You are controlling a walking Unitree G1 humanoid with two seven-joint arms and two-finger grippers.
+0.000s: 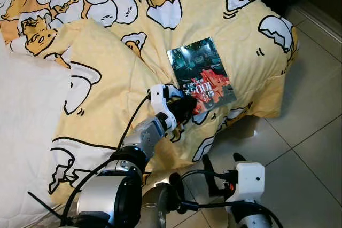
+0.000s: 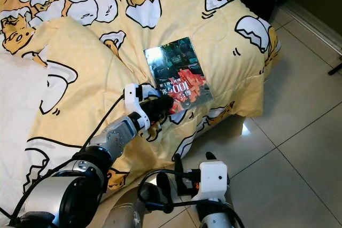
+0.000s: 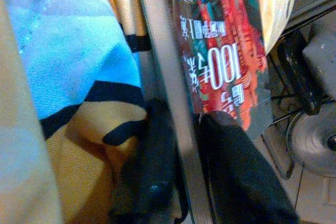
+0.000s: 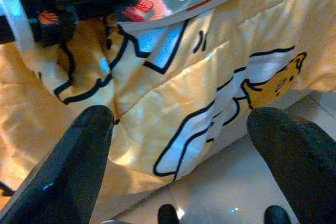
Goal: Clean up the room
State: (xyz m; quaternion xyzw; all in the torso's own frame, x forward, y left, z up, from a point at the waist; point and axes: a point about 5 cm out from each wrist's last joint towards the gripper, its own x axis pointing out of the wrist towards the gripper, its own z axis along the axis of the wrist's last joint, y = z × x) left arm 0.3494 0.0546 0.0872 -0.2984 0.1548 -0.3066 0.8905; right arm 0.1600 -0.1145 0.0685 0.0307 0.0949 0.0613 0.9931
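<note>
Step in hand, by judgement: picking up the book (image 1: 201, 76) from the bed as part of tidying.
- Book flat on the yellow egg-print duvet (image 1: 187, 20), near the duvet's foot corner, just above the drop to the tiled floor (image 1: 310, 132).
- Left gripper (image 1: 184, 106) at the book's near corner; in the left wrist view, 2 black fingers (image 3: 233, 156) closed on the book's edge, 1 on the cover, 1 beneath.
- Right gripper (image 4: 178, 129) low beside the duvet overhang, fingers spread wide, holding nothing.
- Long axis of book running from near-right corner up toward far-left of the duvet; title "100" toward the near end.
- Next move likely: lift clear without dragging the duvet; grip is at 1 corner only, so sag or slip possible.
</note>
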